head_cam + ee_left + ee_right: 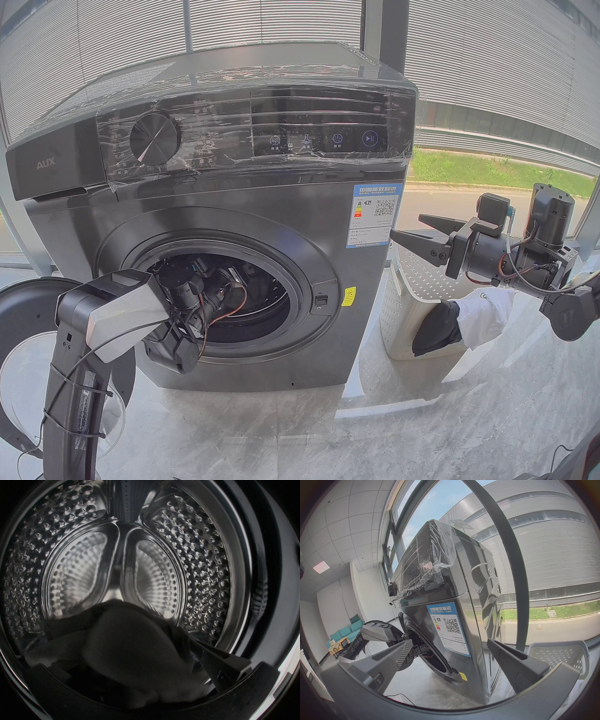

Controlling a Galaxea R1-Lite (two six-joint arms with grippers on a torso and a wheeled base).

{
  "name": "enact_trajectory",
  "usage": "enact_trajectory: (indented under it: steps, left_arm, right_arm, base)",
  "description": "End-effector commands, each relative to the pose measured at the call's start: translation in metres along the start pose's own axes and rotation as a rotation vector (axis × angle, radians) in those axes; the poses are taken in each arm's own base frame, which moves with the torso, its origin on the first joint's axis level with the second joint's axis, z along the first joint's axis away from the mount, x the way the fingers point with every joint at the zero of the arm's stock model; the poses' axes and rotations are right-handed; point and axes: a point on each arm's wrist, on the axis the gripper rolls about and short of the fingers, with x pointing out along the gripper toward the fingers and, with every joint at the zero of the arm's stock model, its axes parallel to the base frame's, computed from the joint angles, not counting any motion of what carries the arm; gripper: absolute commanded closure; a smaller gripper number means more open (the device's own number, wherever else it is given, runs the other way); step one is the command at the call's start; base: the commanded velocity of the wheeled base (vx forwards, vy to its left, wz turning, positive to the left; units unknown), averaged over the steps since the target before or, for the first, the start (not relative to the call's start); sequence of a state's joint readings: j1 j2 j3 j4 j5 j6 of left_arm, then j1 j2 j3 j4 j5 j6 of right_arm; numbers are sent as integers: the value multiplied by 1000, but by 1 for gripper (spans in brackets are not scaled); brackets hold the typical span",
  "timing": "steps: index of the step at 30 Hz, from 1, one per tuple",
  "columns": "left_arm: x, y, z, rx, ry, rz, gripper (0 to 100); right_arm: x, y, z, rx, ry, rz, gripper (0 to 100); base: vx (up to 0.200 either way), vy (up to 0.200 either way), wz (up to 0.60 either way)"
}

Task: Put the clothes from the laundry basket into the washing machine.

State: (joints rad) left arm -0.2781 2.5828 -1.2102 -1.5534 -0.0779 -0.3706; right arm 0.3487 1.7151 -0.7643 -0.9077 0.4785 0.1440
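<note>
Clothes (pixel 465 320), black and white, lie in the laundry basket (pixel 415 281) beside the washing machine (pixel 262 206), more in its drum (pixel 200 558). Likely soft and light; best pinched at a bunched fold. Jaws of the right gripper (pixel 407 226) are spread above the basket, those of the left gripper (pixel 228 289) spread inside the drum.

Door (pixel 25 300) cut by edge; basket (pixel 419 281) partly hidden.
</note>
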Motion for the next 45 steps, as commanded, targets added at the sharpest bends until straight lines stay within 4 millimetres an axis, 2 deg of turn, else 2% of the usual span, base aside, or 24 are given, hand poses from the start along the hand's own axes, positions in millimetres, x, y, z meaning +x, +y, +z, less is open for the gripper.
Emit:
enact_trajectory:
  steps: [1,8,13,16,21,24,29,30,31,32,33,35,40,43,45]
  left_arm:
    - [-3,6,-3,19,18,53,0]
    - [5,-11,3,117,24,-21,0]
    - [5,-4,0,81,30,20,0]
    - [8,10,11,60,-22,72,0]
    - [-1,3,21,58,-25,64,0]
    - [-27,-11,22,48,64,77,0]
    - [-98,-27,28,35,272,130,0]
    - [-103,-28,29,35,283,132,0]
    - [-125,-33,37,34,324,138,0]
    - [-128,-34,39,33,327,139,0]
    - [-141,-42,49,33,334,129,0]
    - [-153,-54,59,34,330,104,0]
    - [-204,-93,90,19,329,3,0]
    - [-240,-110,110,-10,296,-69,0]
    - [-261,-116,126,-7,240,-118,0]
  right_arm:
    - [-1,0,2,-3,-7,-1,0]
    - [0,-1,1,-2,-5,-3,0]
    - [0,-1,2,-3,-8,-2,0]
    - [0,-1,2,-3,-6,-3,0]
    - [1,-1,2,-4,-6,0,0]
    - [0,-1,2,-3,-7,-1,0]
    - [0,0,4,-6,-12,1,0]
    - [0,0,4,-7,-14,2,0]
    - [1,-1,6,-10,-19,2,0]
    - [1,-1,6,-10,-19,2,0]
    - [1,-1,8,-14,-27,4,0]
    - [2,-1,10,-16,-31,4,0]
    - [1,1,12,-20,-38,8,0]
    - [-6,6,12,-22,-39,10,0]
    - [-18,13,9,-19,-30,13,0]
  base:
    - [0,0,0]
    - [0,0,0]
    - [0,0,0]
    - [0,0,0]
    - [0,0,0]
    - [0,0,0]
    - [0,0,0]
    - [0,0,0]
    - [0,0,0]
    - [0,0,0]
    - [0,0,0]
    - [0,0,0]
    - [0,0,0]
    - [0,0,0]
    - [0,0,0]
